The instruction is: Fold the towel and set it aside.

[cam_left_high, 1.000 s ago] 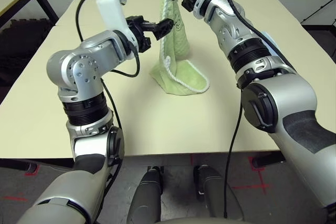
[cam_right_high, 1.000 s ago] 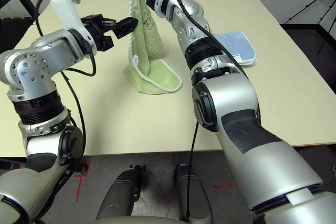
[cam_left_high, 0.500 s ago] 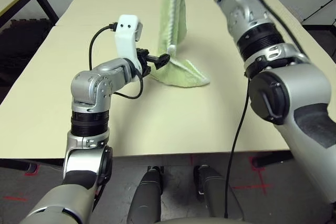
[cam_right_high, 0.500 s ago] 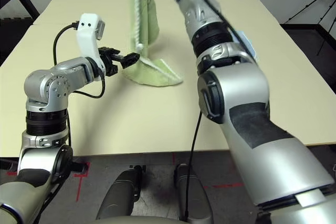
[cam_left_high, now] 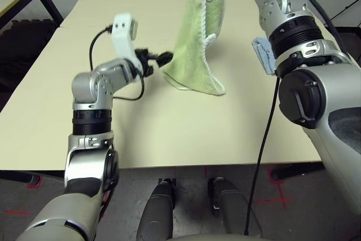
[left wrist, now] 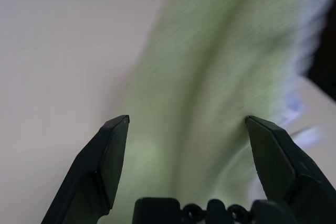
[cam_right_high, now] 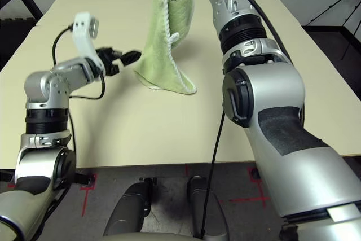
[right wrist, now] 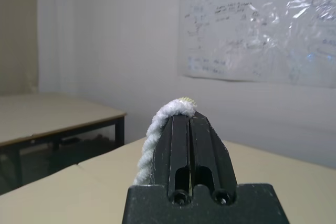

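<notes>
Towel (cam_left_high: pixel 198 32) hung lengthwise from the right gripper (right wrist: pixel 188 116), whose jaws were pressed shut on the white stitched edging at a top corner, high above the far middle of the tabletop (cam_left_high: pixel 169 134). Its lower end rested crumpled on the tabletop, with the embroidered mark facing the robot near the top. Left gripper (cam_right_high: pixel 125 58) hovered level just beside the towel's lower left edge, jaws spread wide and holding nothing; from its wrist camera the green cloth sat right ahead between the two black fingers (left wrist: pixel 100 166). A small folded light blue cloth (cam_left_high: pixel 264 53) lay on the tabletop behind the right forearm, apart from the towel.

Judging by this, the step in hand was spreading the towel out before folding: one corner was secured, a second not yet caught. The next move would call for the left jaws to advance onto a hanging edge or lower corner and close firmly on the edging, without bunching the cloth
</notes>
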`<state>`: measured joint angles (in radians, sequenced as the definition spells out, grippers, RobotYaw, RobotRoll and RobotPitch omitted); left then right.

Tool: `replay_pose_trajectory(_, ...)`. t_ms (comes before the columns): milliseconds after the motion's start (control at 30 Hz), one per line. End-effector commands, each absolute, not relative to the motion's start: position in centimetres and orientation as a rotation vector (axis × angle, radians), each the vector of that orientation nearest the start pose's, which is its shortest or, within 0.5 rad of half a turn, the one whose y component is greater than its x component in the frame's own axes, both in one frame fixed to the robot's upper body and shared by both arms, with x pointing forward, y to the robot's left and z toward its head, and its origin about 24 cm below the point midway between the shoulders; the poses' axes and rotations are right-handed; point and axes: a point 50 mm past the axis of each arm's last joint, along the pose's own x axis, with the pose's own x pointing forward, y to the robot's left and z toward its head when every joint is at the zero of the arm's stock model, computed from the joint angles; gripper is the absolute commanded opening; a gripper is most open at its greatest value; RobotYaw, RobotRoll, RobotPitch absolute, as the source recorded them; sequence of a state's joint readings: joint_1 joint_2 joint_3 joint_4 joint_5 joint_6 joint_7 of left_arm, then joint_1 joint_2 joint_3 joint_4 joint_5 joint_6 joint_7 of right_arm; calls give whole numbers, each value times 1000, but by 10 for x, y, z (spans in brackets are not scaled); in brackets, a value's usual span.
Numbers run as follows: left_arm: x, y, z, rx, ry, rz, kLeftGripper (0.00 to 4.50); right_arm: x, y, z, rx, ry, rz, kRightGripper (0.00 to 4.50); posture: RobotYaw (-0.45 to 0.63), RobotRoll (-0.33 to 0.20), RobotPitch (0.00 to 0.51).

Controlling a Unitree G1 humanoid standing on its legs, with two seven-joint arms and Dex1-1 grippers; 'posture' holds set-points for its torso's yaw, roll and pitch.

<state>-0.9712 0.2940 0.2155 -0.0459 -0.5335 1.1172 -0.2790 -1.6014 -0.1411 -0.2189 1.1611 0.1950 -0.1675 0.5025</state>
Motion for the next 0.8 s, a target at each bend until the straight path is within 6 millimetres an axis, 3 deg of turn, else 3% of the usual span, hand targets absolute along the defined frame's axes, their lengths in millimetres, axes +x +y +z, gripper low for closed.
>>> replay_pose_trajectory(33, 326, 125, 285, -141, 31, -626, 4500, 403, -55, 344, 17, -533, 694, 30, 49, 0, 139)
replay_pose_trajectory(200, 322, 113, 287, -85, 33, -616, 4500, 402, -48, 339, 34, -519, 711, 30, 60, 0, 139)
replay_pose_trajectory(367, 336, 99, 267, -70, 81, -529, 4500, 400, -46, 345, 46, -539, 714, 30, 64, 0, 136)
replay_pose_trajectory(533, 355, 99, 241, -49, 111, -390, 4500, 396, -48, 360, 71, -585, 716, 30, 49, 0, 131)
replay_pose_trajectory(800, 361, 127, 198, -1, 211, -267, 4500, 393, -69, 385, 95, -657, 642, 30, 40, 0, 135)
